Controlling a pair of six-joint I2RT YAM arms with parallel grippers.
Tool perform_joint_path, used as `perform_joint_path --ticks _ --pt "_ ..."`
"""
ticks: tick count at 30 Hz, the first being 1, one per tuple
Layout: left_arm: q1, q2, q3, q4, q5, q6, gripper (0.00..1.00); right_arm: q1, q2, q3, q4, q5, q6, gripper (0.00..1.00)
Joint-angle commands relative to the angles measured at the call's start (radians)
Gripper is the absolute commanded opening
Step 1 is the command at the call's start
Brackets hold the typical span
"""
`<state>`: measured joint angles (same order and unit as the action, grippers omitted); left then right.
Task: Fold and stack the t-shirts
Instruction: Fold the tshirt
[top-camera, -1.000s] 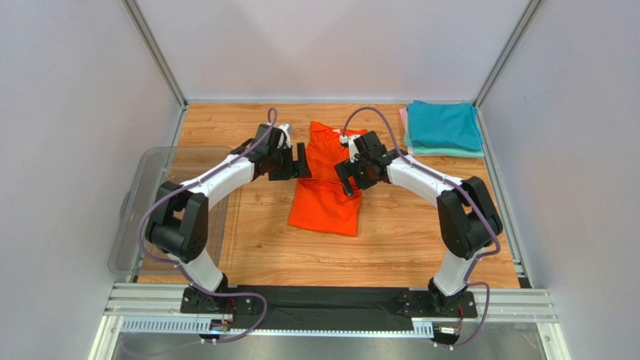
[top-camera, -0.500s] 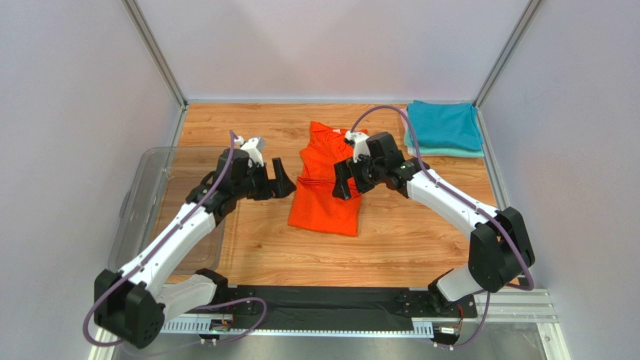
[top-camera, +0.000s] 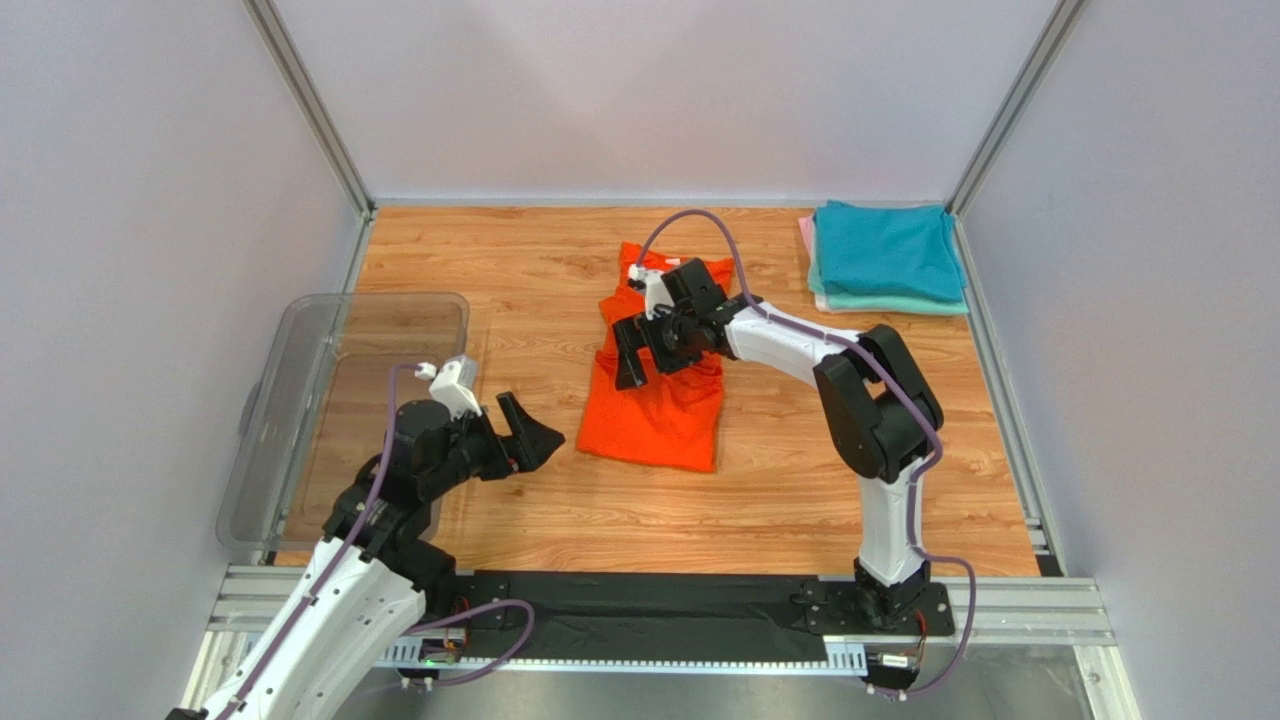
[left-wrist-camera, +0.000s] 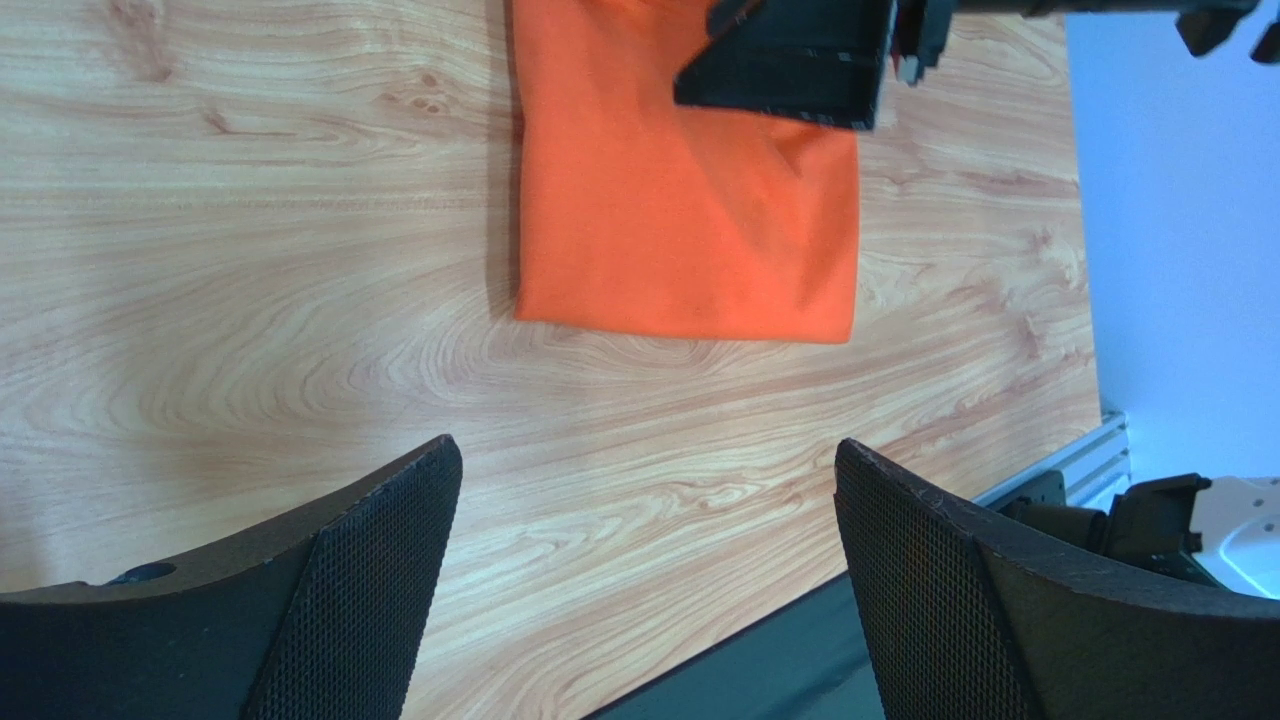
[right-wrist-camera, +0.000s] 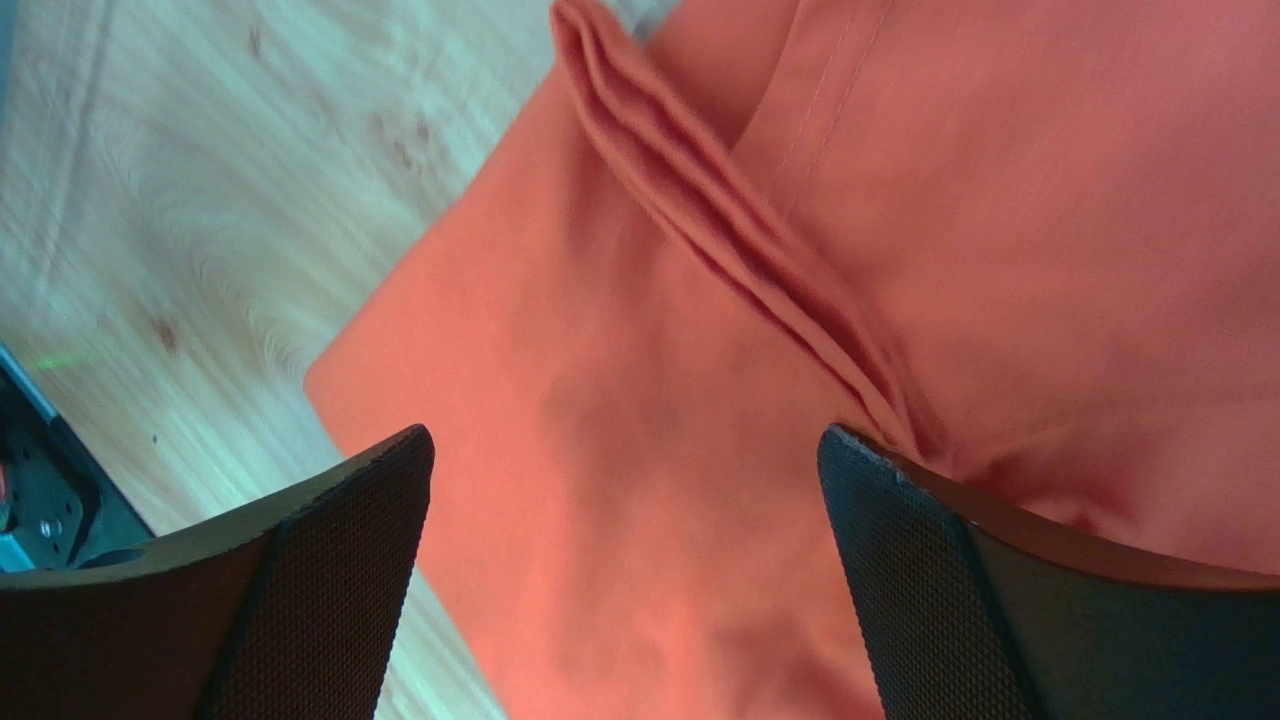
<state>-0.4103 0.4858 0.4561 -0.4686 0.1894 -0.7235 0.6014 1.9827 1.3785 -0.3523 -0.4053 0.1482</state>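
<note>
Our right claw (top-camera: 643, 360) hangs over the orange t-shirt (top-camera: 657, 425) with its fingers (right-wrist-camera: 301, 600) spread wide and a raised fold of cloth running beneath and between them. Our left claw (top-camera: 522, 440), also spread and holding nothing, has the shirt's near edge ahead of it. A folded teal t-shirt (top-camera: 887, 248) tops a stack well off to the right claw's right.

Four t-shirts (top-camera: 651, 408); two grippers (top-camera: 526, 437) (top-camera: 643, 357); one tub (top-camera: 301, 318)
</note>
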Motion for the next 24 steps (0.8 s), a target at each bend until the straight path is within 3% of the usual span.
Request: perform_joint_path --ticks 1,7,17,20,24 --pt "0.005 -0.024 -0.014 0.012 0.018 -0.028 1.0 -0.028 0.031 0.083 0.056 0.013 0.013 1.0" --pt "0.005 0.017 0.001 -0.013 0.038 -0.027 1.0 -0.063 0.108 0.132 0.036 -0.003 0.01 1.0" --pt "0.005 0.125 0.033 0.01 0.085 -0.011 1.0 -0.065 -0.053 0.198 -0.076 0.091 -0.048 1.0" --pt "0.005 0.161 0.026 0.045 0.068 -0.014 1.0 -0.065 -0.146 0.142 -0.068 0.071 -0.015 1.0" --pt "0.005 0.23 0.024 0.12 0.07 -0.005 1.0 -0.063 -0.329 -0.146 0.027 0.082 0.112 1.0"
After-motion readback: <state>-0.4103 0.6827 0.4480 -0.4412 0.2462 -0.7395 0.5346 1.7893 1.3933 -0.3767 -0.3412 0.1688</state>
